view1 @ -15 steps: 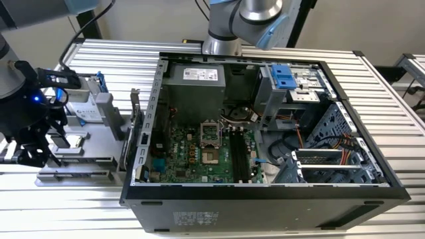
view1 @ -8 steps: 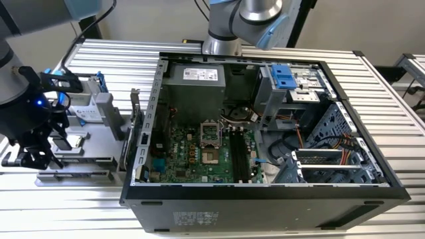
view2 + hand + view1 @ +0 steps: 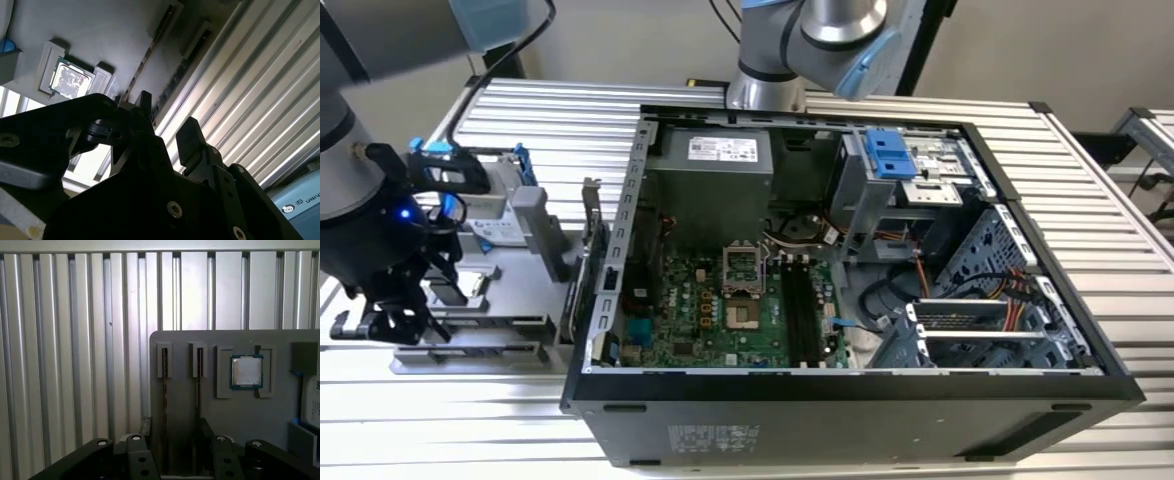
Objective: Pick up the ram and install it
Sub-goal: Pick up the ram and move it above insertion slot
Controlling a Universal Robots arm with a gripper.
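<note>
While hand (image 3: 174,432) hangs open w/ nothing held, ram (image 3: 165,385) (edge-on) is partly hidden.

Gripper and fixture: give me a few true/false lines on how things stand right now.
1. The fingers are shut on the ram. False: they stand apart and hold nothing; the ram stands edge-on in a slot of the fixture.
2. A CPU lies in a fixture pocket. True.
3. The gripper is inside the case. False: it hangs over the fixture, at the exterior view's left of the case.
4. The case is open, with the motherboard showing. True.
</note>
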